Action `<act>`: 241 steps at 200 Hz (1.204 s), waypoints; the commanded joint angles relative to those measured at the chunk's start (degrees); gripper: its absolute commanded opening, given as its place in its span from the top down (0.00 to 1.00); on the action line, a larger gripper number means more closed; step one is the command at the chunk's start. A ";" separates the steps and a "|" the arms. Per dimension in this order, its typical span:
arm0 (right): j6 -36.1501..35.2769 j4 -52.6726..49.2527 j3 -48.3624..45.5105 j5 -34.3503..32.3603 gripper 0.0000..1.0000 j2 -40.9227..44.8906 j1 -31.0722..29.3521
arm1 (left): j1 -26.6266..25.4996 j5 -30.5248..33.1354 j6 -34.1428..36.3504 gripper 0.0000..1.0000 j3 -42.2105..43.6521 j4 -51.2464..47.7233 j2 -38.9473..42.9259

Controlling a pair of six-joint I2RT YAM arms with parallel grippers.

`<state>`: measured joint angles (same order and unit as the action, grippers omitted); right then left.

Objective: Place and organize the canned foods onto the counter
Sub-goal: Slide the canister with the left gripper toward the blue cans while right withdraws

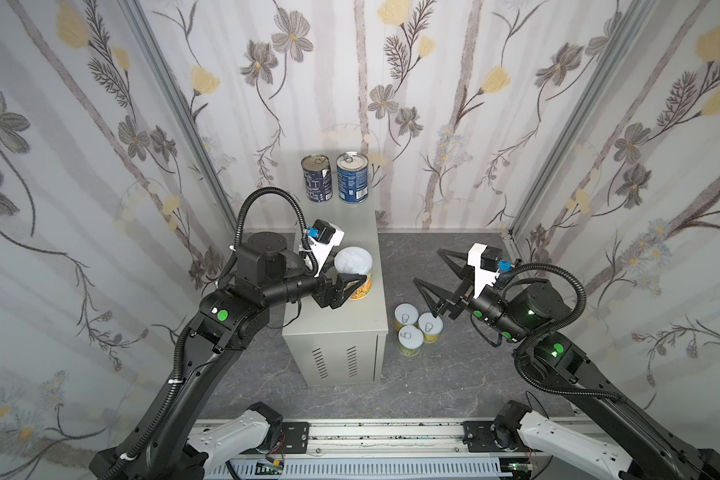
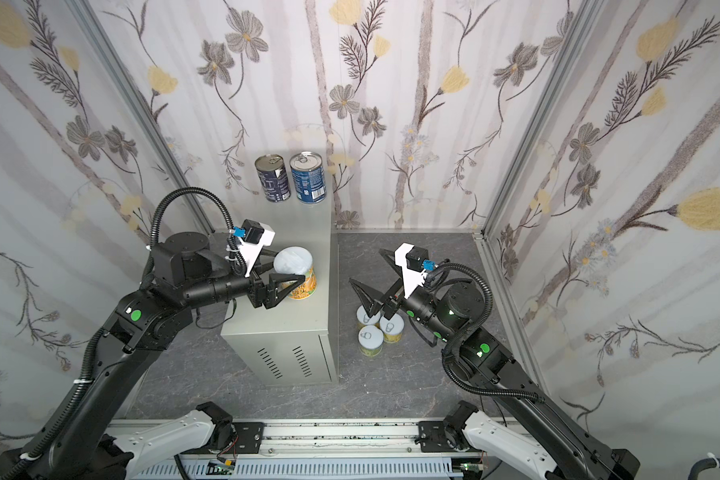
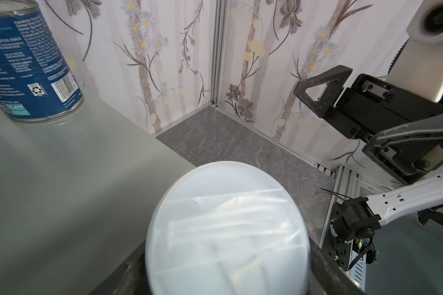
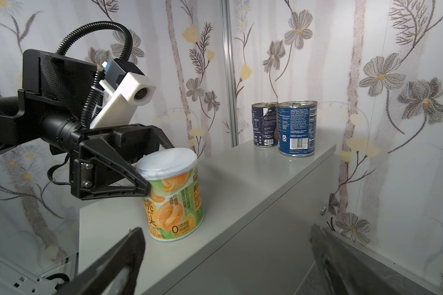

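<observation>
Risk: left gripper (image 1: 347,274) is pinched on the can (image 4: 175,204) high up, just under the lid (image 3: 228,229), and the can sits near the counter (image 4: 253,173) edge. A skewed release or sideways drag could tip it off onto the three floor cans (image 1: 410,338) below. Probably a slippery plastic lid too. Can: short, green/yellow peach label, translucent white lid, upright on the counter, well apart from the two blue cans (image 4: 297,127) at the back. Right gripper (image 1: 427,266) is spread wide above the floor cans.

Mid-frame, the left gripper (image 4: 155,166) is clamping a peach can (image 4: 175,201) on the counter (image 4: 241,184) — two blue cans (image 4: 297,127) are standing behind.
</observation>
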<state>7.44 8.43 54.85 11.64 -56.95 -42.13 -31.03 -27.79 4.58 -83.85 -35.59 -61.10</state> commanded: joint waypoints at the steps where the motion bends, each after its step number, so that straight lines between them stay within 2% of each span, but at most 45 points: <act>1: 0.56 2.73 -0.51 0.81 0.00 0.18 -0.01 | 0.03 1.43 0.60 0.24 0.18 4.40 0.15; 47: 0.29 3.68 -1.65 4.01 0.00 0.51 0.02 | 0.00 5.95 1.66 0.26 1.83 6.87 -0.06; 82: -0.01 3.97 -2.42 6.82 0.00 0.65 -0.06 | 0.09 11.59 3.63 0.24 2.70 9.54 -0.07; 115: -0.79 4.16 -2.67 11.40 0.00 0.27 -0.37 | 1.43 12.59 5.99 0.23 0.97 9.75 -2.53; 136: -1.61 3.46 -2.17 12.70 0.00 -0.34 -1.11 | 3.35 10.78 6.48 0.23 -1.71 10.14 -4.25; 161: -2.19 2.26 -1.35 11.06 0.00 -1.23 -2.23 | 6.81 6.63 6.84 0.23 -3.02 10.79 -5.99; 208: 0.67 -0.08 0.96 -0.39 0.00 -3.04 -4.57 | 14.27 -0.97 6.19 0.23 -4.55 13.08 -8.63; 241: 1.35 -1.27 2.01 -4.58 0.00 -4.60 -6.25 | 18.96 -5.74 4.29 0.24 -5.21 16.21 -10.87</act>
<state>7.31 8.23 56.21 12.69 -60.69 -46.92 -14.46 -27.70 10.26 -87.85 -28.38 -71.05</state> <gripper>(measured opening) 0.996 0.768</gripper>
